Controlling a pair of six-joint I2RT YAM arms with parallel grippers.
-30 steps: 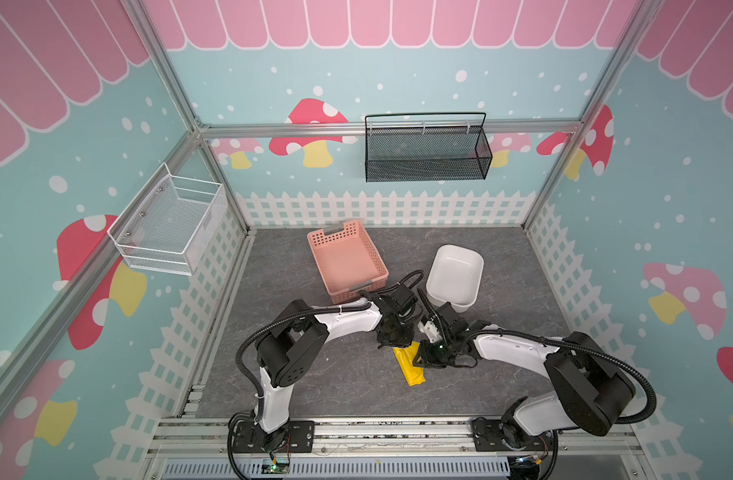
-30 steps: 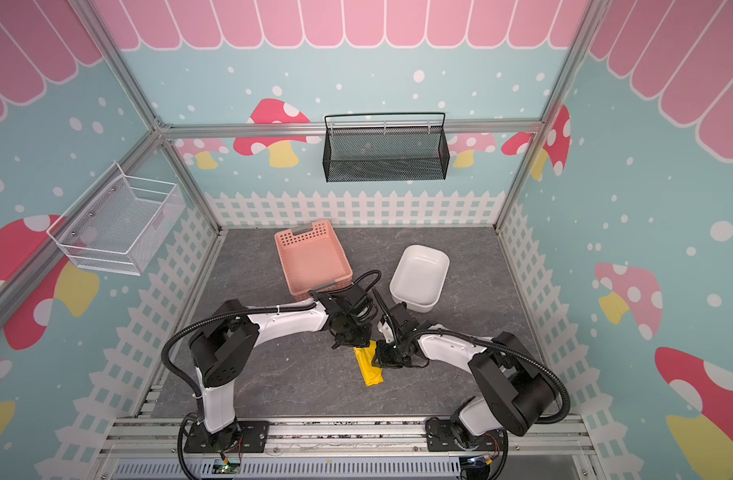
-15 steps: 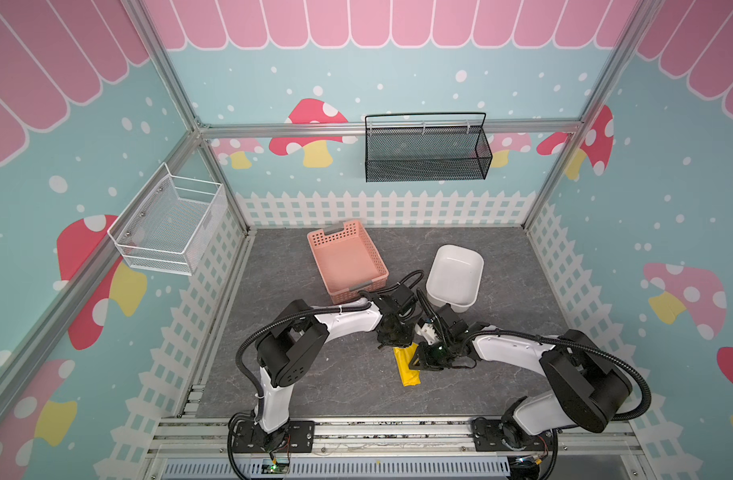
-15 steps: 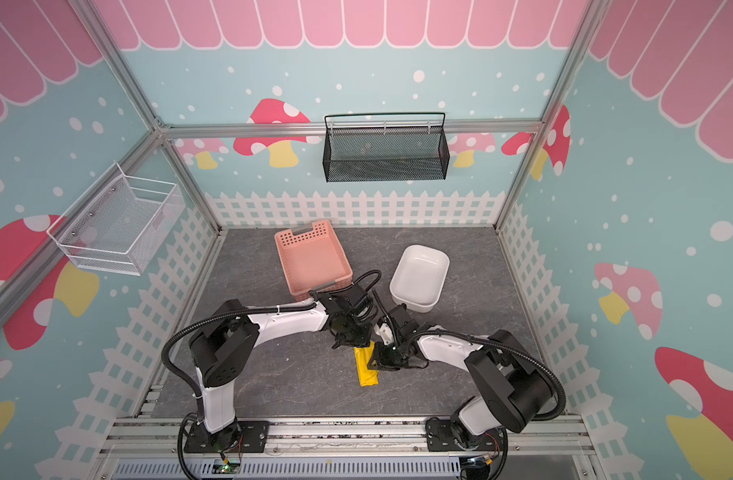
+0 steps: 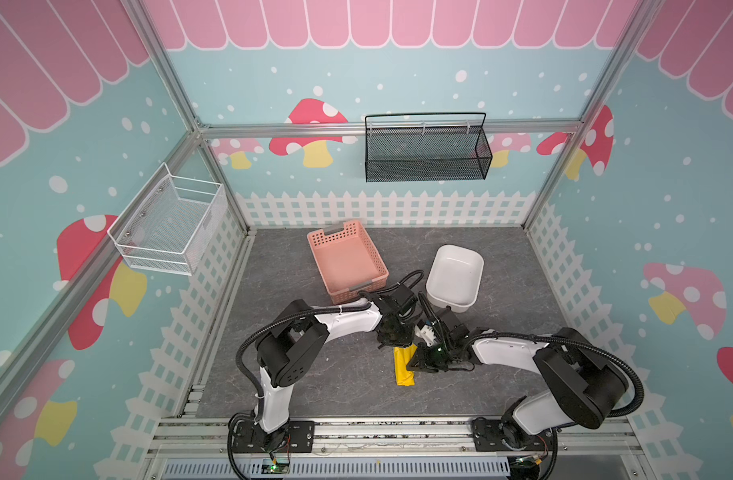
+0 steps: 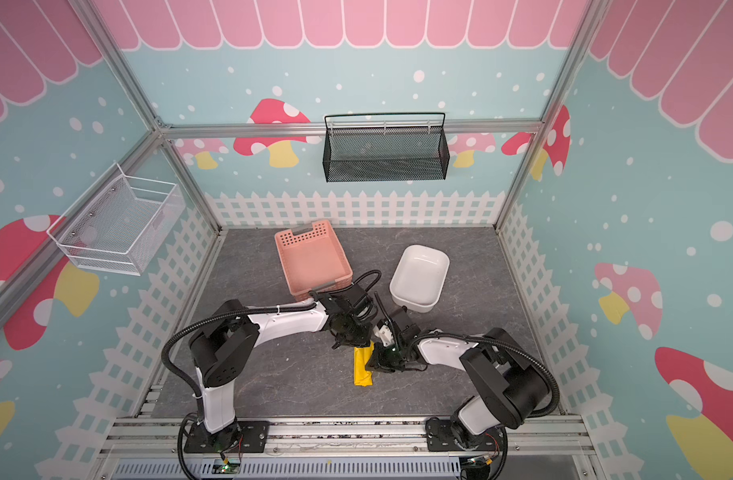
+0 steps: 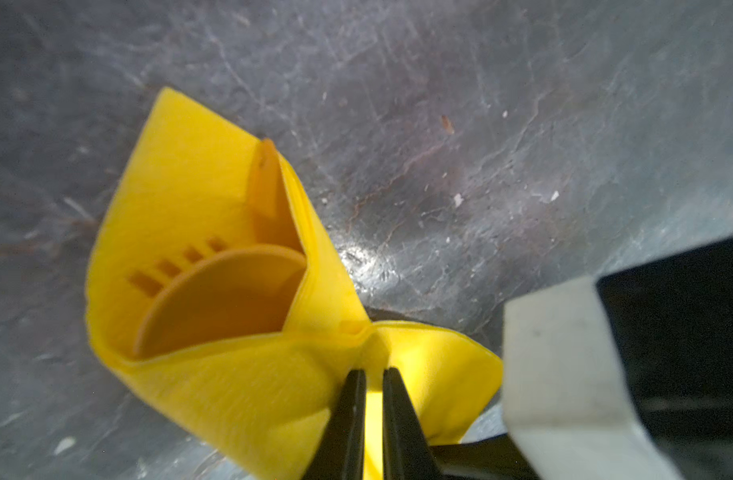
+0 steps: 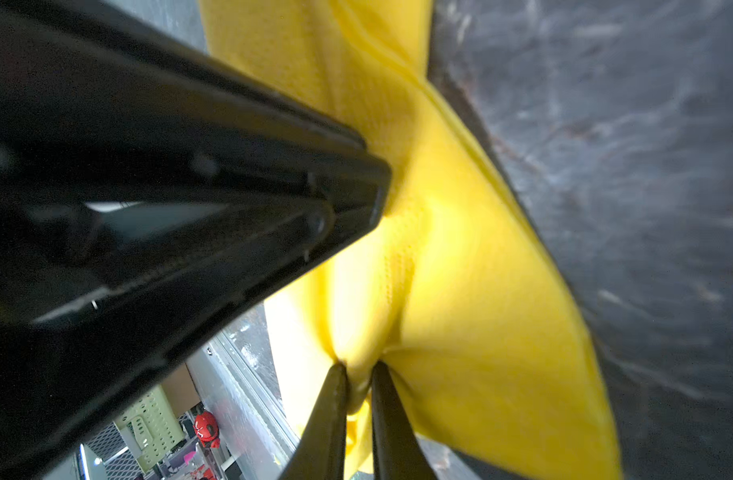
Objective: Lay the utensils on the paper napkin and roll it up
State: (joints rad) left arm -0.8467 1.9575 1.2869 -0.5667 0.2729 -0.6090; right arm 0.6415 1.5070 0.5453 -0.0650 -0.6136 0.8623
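On the grey table (image 5: 348, 390), in the lower centre of both top views, the napkin (image 5: 403, 372) lies as a loose roll, open at one end. The left gripper (image 7: 373, 372) and right gripper (image 8: 358, 365) each pinch a fold of it. Pulling apart could tear the thin paper, and the utensils (image 7: 219, 299) might slide out.

right gripper (image 8: 358, 365) is pinching its jaws shut on a fold of the paper napkin (image 8: 473, 270) now, also creeping slightly leftward along it
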